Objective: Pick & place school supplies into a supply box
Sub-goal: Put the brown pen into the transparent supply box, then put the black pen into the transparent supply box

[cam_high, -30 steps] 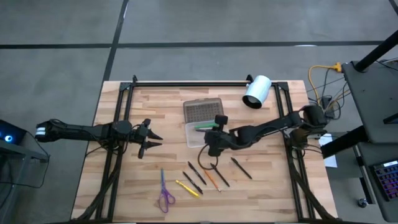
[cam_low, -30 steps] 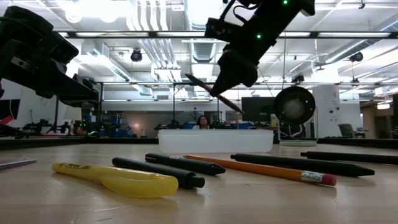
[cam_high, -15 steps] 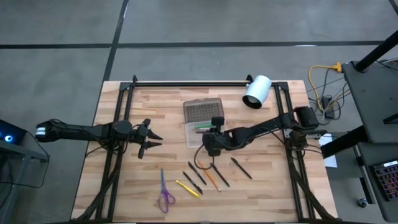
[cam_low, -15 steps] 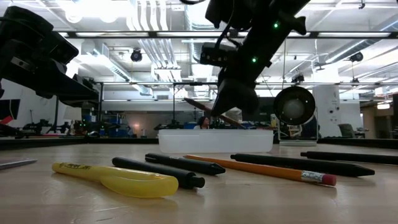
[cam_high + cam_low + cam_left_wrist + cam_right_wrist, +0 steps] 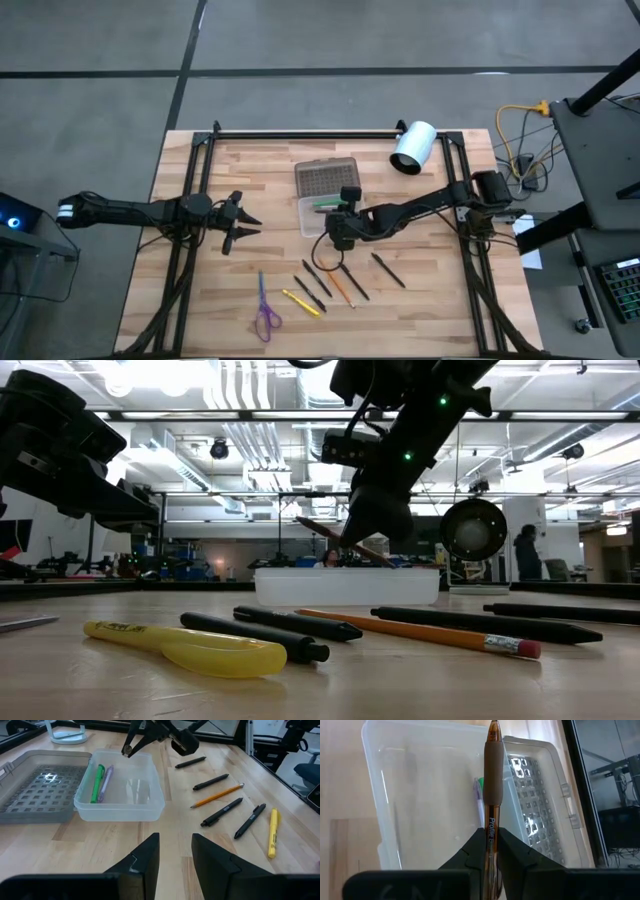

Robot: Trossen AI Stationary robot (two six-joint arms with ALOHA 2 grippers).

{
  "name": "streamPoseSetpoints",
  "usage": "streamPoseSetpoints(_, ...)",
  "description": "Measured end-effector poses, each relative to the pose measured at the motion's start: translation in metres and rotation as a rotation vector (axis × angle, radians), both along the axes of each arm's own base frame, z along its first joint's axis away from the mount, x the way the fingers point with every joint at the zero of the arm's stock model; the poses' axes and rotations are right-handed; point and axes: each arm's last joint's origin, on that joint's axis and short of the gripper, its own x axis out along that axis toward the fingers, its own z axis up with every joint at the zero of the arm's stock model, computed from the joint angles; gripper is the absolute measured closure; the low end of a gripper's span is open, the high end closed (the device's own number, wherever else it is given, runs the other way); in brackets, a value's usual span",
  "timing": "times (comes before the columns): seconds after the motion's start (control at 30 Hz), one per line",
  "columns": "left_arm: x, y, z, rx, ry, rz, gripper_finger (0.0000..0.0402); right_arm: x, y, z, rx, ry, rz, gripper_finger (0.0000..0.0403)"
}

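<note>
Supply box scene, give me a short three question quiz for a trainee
1. True or false: the right claw is shut on a pen above the box.
2. Which pens already lie in the box? A) green and purple B) yellow and black C) none
3. Fill in: the scissors lie on the ____.

Key: 1 true; 2 A, the green pen and purple pen; 3 table.

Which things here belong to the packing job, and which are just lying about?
Job: clear supply box with green pen and purple pen inside; brown pen in right end effector; orange pencil; yellow highlighter; scissors.
Lying about: white cylinder; idle left end effector.
</note>
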Motion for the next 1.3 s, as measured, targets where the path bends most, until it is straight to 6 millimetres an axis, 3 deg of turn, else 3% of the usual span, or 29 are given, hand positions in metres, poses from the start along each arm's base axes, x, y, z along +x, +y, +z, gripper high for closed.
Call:
streamPoseSetpoints(0.9, 0.000, 0.000, 0.000, 0.000, 0.000, 0.000, 0.0302, 0.000, -0.005, 0.001, 0.029, -0.037, -0.059, 0.0331)
streamPoseSetpoints(1.3, 0.000, 0.000, 0.000, 0.000, 0.000, 0.000, 0.0302, -0.003, -0.004, 0.023, 0.102, -0.086, -0.164, 0.0328)
